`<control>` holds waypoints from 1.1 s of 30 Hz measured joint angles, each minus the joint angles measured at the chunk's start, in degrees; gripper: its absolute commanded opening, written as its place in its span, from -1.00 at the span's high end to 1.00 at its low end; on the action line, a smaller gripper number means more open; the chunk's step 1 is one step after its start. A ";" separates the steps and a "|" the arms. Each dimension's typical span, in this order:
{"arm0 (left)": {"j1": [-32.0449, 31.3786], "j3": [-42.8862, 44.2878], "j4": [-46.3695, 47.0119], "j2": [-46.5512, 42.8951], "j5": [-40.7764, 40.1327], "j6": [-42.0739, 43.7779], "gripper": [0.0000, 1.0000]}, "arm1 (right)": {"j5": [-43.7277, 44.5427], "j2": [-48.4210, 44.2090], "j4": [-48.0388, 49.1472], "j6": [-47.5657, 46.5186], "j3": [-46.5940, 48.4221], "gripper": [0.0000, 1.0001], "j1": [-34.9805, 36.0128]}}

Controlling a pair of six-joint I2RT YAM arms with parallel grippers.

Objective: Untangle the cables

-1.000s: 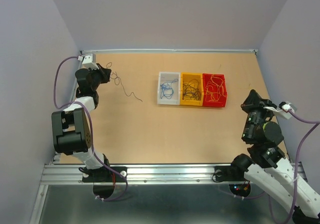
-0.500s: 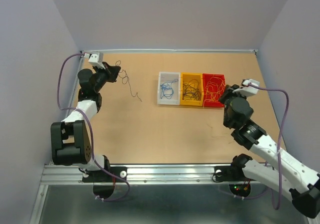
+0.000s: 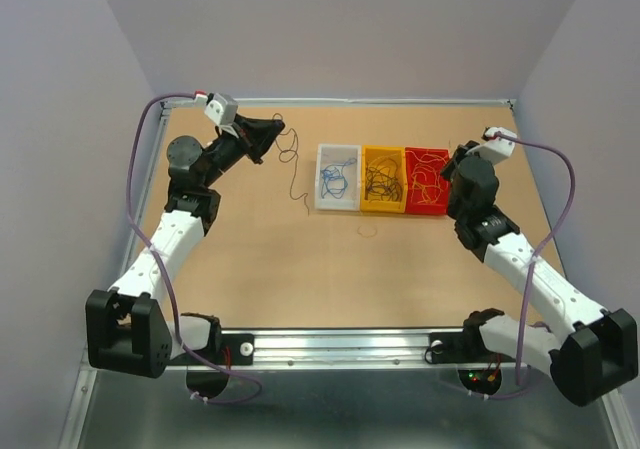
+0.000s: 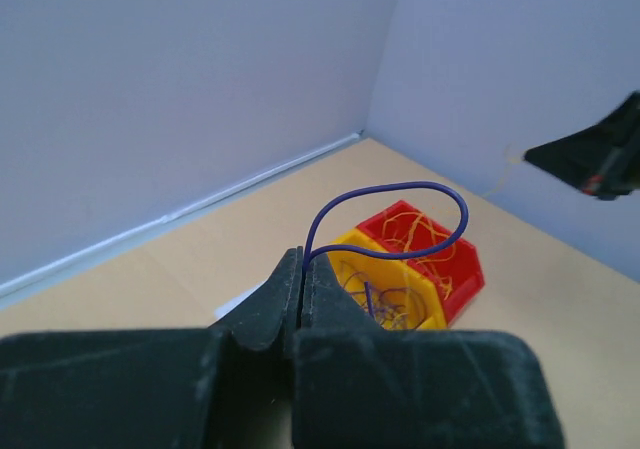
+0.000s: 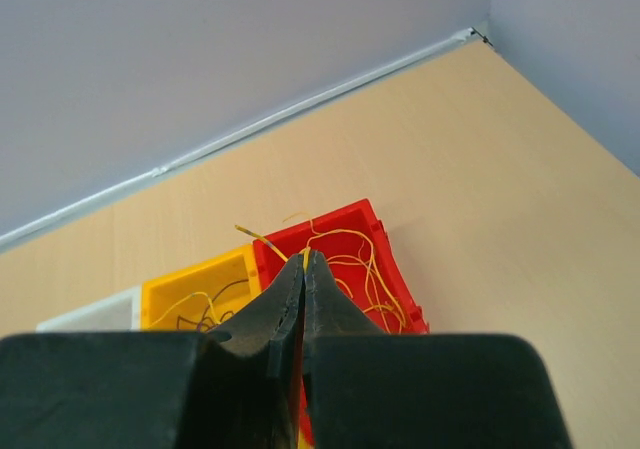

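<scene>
At far left, the left gripper point(image 3: 268, 129) pinches a dark blue cable point(image 4: 400, 184), which hangs looping. To its right sit the white bin point(image 3: 322, 201), yellow bin point(image 3: 366, 204) and red bin point(image 3: 447, 189) of sorted strands. Over the red bin, the right gripper point(image 5: 304, 259) is pressed together on a yellow strand point(image 5: 258, 235).

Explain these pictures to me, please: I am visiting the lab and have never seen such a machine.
These are two robot arms bolted at the near edge of a table. One picture looks down from above; the other two come from cameras on the wrists. On the table stand a white bin, a yellow bin and a red bin, holding thin curly wires. The left gripper is shut on a dark blue wire that loops up from it. The right gripper, near the red bin, is shut, apparently pinching a yellow strand. The yellow strand's trailing end shows before the bins.
</scene>
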 measured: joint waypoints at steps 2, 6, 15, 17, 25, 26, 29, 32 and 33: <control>-1.55 2.38 -0.55 0.59 0.42 -0.87 1.00 | -2.51 2.97 0.79 1.11 0.48 0.99 -2.32; -5.40 9.97 -0.87 4.96 0.33 -1.97 1.00 | -6.67 9.03 1.29 2.99 0.55 0.99 -5.64; -12.66 20.94 -2.82 19.58 -2.19 -0.72 1.00 | -10.84 3.41 1.99 4.61 -0.04 0.99 -6.78; -14.27 24.46 -4.87 23.12 -3.13 0.46 1.00 | -11.17 -1.16 1.90 4.87 -0.92 0.99 -6.78; -20.28 41.97 -10.40 37.44 -4.68 3.30 1.00 | -8.22 -16.59 -2.45 6.27 -5.25 0.99 -6.78; -20.76 43.43 -10.78 38.84 -4.81 3.67 1.00 | -7.78 -18.01 -3.32 6.43 -5.77 0.99 -6.78; -21.97 47.82 -13.09 43.39 -5.03 4.87 1.00 | -6.51 -21.77 -6.19 6.71 -6.32 0.99 -6.78; -22.64 52.35 -15.98 48.41 -5.60 6.19 1.00 | -5.70 -24.65 -8.31 6.95 -6.32 0.99 -6.78; -22.73 52.72 -16.79 49.53 -5.84 6.73 1.00 | -5.53 -25.03 -8.46 7.02 -6.32 0.99 -6.78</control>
